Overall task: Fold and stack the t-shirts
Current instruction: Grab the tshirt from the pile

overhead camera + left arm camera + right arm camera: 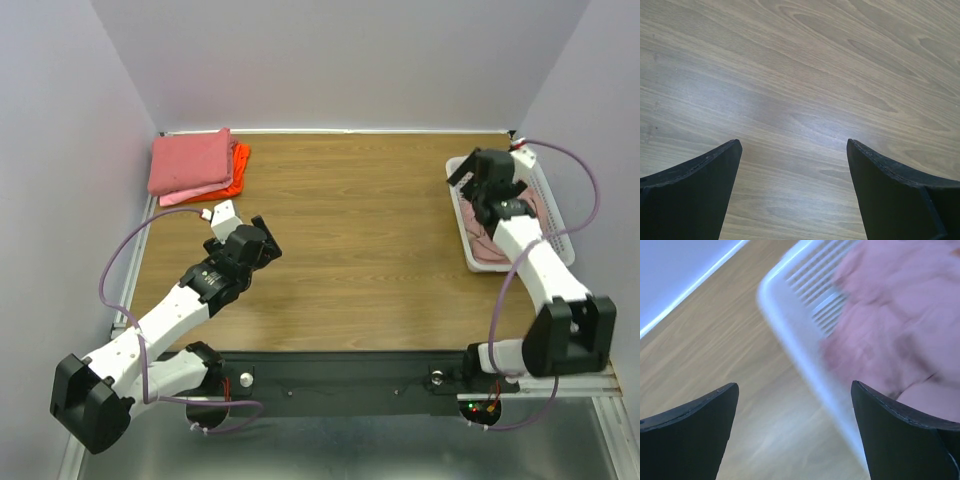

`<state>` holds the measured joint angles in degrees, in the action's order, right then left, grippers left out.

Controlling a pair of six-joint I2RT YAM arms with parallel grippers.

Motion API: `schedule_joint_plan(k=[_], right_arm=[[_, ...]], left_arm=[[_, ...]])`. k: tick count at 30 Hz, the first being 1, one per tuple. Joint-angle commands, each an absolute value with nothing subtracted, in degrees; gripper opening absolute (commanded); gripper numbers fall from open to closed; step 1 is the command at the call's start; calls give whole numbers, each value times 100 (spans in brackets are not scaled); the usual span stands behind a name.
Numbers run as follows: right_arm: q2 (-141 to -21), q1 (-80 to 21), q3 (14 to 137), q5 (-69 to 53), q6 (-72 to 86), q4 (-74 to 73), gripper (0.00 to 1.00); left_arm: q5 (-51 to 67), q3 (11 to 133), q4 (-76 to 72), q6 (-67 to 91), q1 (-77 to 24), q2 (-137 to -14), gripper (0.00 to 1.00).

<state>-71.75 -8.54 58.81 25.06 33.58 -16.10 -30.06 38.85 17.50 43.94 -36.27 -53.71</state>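
Folded t-shirts are stacked at the table's back left: a coral-pink one (190, 160) on top, a pale-pink one (195, 193) under it and an orange-red one (240, 172) at the bottom. A dusty-pink t-shirt (490, 245) (890, 315) lies crumpled in the white lattice basket (556, 215) (790, 330) at the right. My right gripper (462, 180) (794, 386) hangs open above the basket's back-left rim, with nothing between its fingers. Over bare wood at the left of the table, my left gripper (268, 238) (792, 145) is open and empty.
The wooden table (360, 230) is walled at the back and on both sides. The basket stands against the right wall and the folded stack sits in the back left corner. A purple cable (590, 190) loops beside the basket.
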Motion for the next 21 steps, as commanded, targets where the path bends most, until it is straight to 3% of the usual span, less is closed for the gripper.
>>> schedule_joint_plan(k=[1, 7, 11, 16, 17, 18, 20, 21], right_arm=[[-8102, 156, 6450, 2732, 3270, -2012, 100], [-9508, 623, 7294, 4048, 2681, -2170, 100], [-10194, 834, 7794, 4210, 2549, -2276, 99], [-10967, 1019, 8340, 4166, 2382, -2303, 87], [-11030, 1028, 8393, 4157, 2364, -2303, 80], [-11074, 1046, 8472, 4175, 2373, -2338, 60], [-11092, 1072, 8481, 4332, 2391, -2338, 43], [-11066, 1064, 8455, 4420, 2382, -2373, 21]], left_arm=[[-3129, 3929, 1521, 4263, -3612, -5195, 99], [-3243, 3920, 1529, 4175, -3577, -5212, 98], [-3199, 3999, 1459, 4087, -3568, -5273, 98], [-3304, 4122, 1485, 4017, -3551, -5344, 98], [-3313, 4122, 1511, 4034, -3551, -5344, 98], [-3322, 4131, 1520, 4034, -3551, -5344, 98], [-3357, 4122, 1590, 4060, -3551, -5300, 98], [-3401, 4122, 1608, 4078, -3551, -5291, 98]])
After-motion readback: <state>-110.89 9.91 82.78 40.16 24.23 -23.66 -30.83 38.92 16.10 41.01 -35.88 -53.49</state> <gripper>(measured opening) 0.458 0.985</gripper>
